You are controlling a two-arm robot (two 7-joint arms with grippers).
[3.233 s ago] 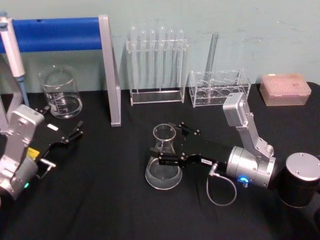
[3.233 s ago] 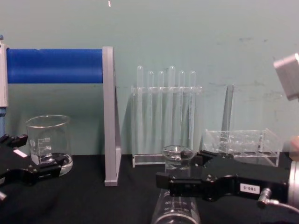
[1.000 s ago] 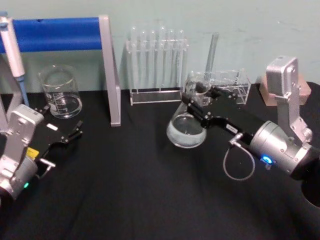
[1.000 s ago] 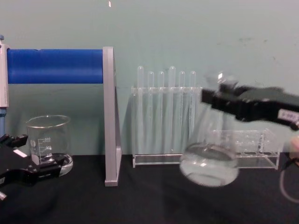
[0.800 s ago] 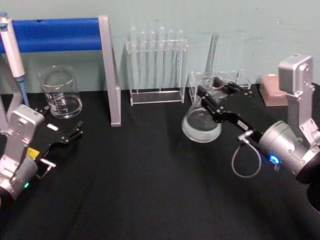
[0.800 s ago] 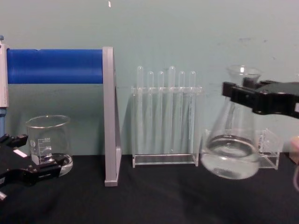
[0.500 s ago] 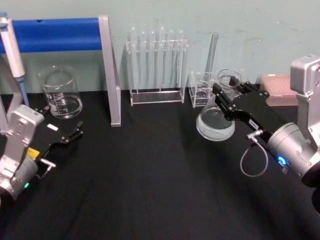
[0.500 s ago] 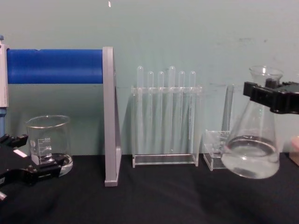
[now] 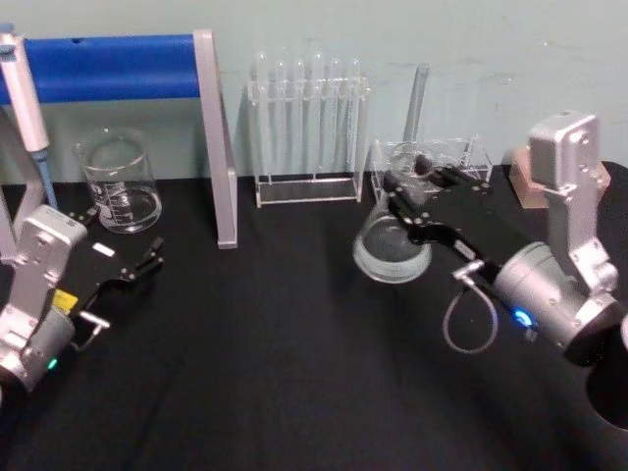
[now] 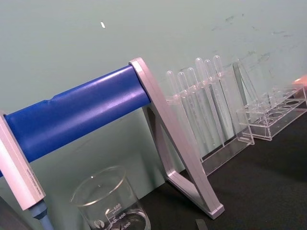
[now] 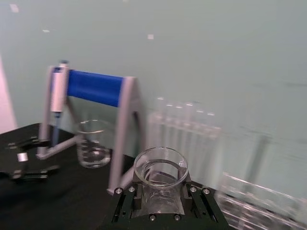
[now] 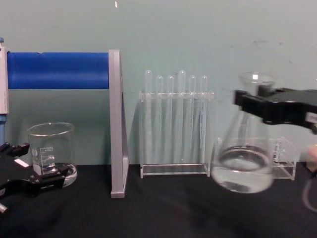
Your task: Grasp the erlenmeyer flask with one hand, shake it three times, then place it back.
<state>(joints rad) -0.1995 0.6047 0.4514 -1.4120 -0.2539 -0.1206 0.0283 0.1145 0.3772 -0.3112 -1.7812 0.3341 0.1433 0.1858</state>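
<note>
The erlenmeyer flask is a clear conical glass with some clear liquid in its wide base. It hangs off the black table, in front of the low clear rack. My right gripper is shut on its narrow neck. From the chest, the flask floats right of the test tubes with the right gripper clamped just under its rim. The right wrist view looks down into the flask, mouth up between the black fingers. My left gripper rests open at the table's left, beside the beaker.
A glass beaker stands at the back left under a blue bar on a grey stand. A tall test tube rack and a low clear rack line the back wall. A pink box sits far right.
Over the last second the right gripper swung the flask rightward across the table. In the last half second it has carried it back to the left. The left arm stayed still.
</note>
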